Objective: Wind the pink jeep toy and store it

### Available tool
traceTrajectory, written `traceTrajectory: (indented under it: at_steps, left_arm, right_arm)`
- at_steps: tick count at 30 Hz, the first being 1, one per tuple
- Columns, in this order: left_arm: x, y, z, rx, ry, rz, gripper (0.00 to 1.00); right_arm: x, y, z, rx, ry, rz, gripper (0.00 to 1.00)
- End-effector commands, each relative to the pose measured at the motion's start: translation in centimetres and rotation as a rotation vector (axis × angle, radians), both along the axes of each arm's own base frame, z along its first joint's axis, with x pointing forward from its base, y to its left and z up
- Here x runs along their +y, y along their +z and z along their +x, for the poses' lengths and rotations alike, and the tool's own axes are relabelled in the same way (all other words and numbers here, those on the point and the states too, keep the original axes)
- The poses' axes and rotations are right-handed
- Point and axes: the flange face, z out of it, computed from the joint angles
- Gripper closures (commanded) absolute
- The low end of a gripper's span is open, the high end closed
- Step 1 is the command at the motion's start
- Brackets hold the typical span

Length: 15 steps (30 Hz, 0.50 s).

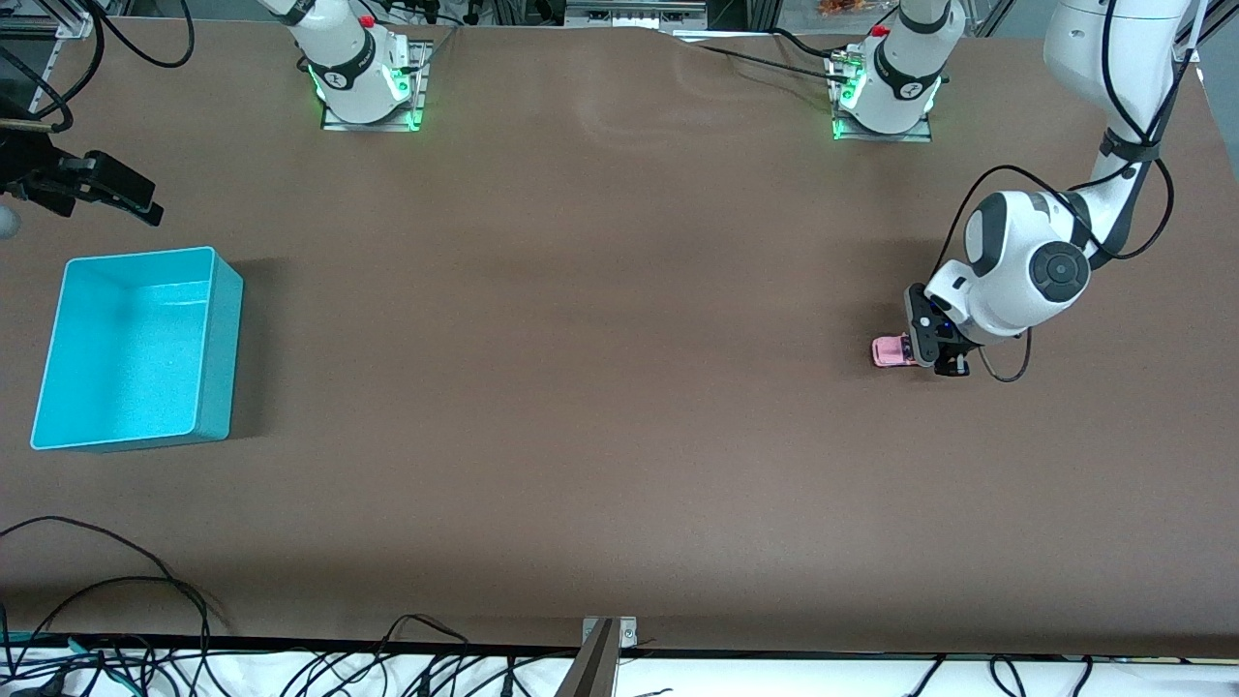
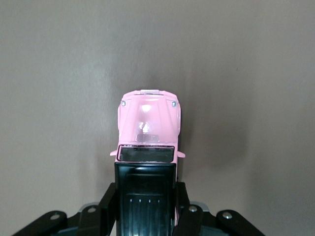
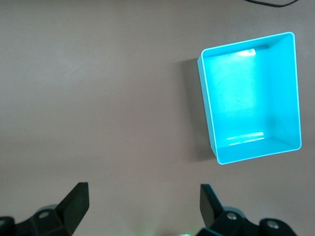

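Left gripper [image 1: 927, 350] clamping its fingers [image 2: 186, 216] on the pink jeep toy [image 1: 891, 350] sitting on the table [image 1: 600, 387], well apart from the teal bin [image 1: 218, 348], right gripper [image 3: 142, 201] hanging spread wide above the table near the bin

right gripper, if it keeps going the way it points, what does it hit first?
Probably bare table. The right gripper is open and points down at brown surface beside the teal bin, not into it; depth is unclear.

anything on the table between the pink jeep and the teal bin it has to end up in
Nothing visible. The pink jeep toy sits at the left arm's end, gripped at its rear by the left gripper; bare table runs to the teal bin. The right gripper waits open beside the bin.
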Motion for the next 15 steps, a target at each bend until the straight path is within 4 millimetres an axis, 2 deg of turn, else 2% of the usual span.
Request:
traceTrajectory:
  at_steps: [1, 6, 15]
  left_arm:
    - [2.5, -3.3, -0.1, 0.006, -0.029, 0.004, 1.00]
    - [4.1, -3.5, -0.1, 0.003, -0.022, 0.012, 1.00]
    - [7.0, -4.9, -0.7, 0.004, -0.011, 0.013, 1.00]
  right_arm:
    - [0.0, 0.2, -0.4, 0.001, 0.001, -0.010, 0.00]
    - [0.1, 0.1, -0.4, 0.001, 0.004, -0.009, 0.00]
    - [0.1, -0.5, -0.4, 0.014, 0.006, -0.008, 0.00]
